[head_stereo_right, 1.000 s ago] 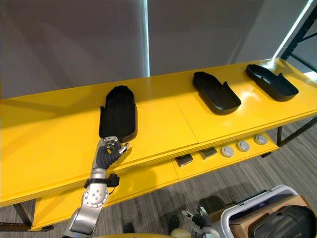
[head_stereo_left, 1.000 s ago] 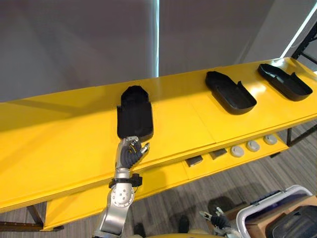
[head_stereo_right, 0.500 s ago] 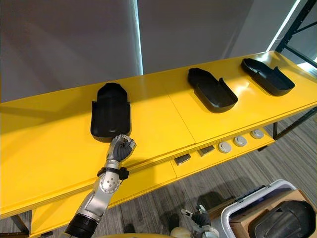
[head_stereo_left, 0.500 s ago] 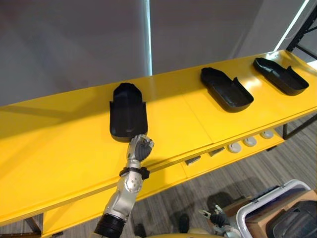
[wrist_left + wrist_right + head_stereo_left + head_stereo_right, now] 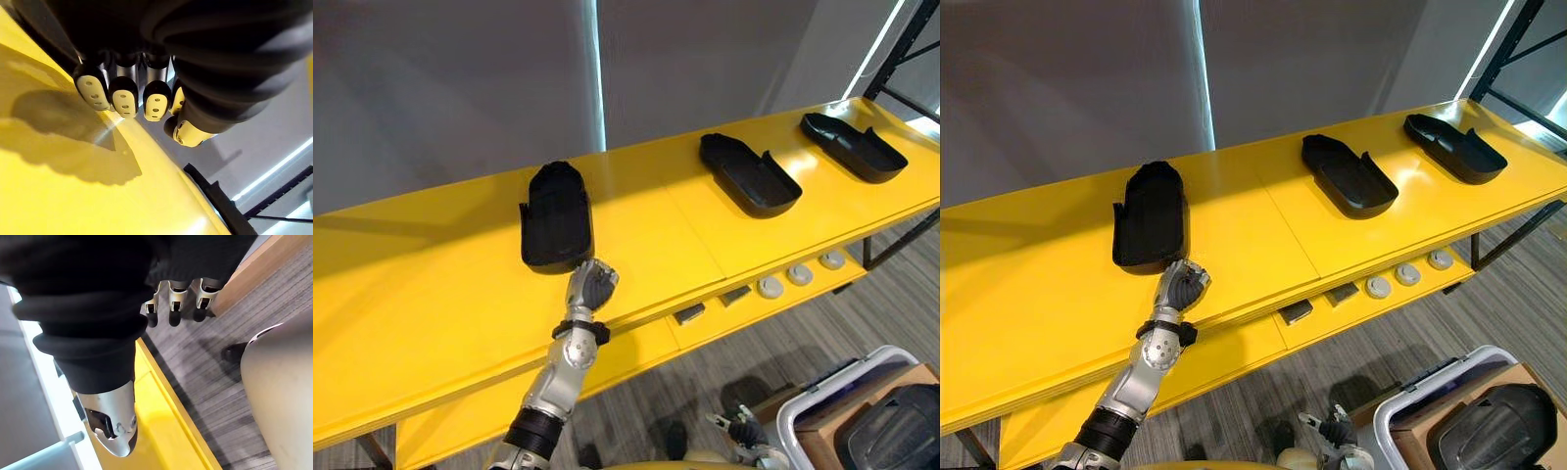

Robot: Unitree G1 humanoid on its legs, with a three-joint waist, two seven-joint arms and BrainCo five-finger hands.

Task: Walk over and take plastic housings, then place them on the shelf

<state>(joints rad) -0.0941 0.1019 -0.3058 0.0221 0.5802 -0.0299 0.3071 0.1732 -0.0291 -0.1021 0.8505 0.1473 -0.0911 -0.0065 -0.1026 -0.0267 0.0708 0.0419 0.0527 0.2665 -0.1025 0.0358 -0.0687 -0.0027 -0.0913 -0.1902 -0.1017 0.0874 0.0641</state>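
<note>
Finishing a placement, I judge: the long black plastic housing (image 5: 555,217) is lying flat on the yellow shelf (image 5: 431,289). The left hand (image 5: 594,285) is sitting clenched and empty just beside its near end, and the right hand (image 5: 177,296) is hanging low, fingers relaxed. The next move is calling for fetching the next one.

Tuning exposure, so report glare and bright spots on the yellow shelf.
Left eye view: pale sheen on the yellow shelf between the middle housing and right housing; bright light strip on the wall. Left wrist view: small glint by the left hand.
</note>
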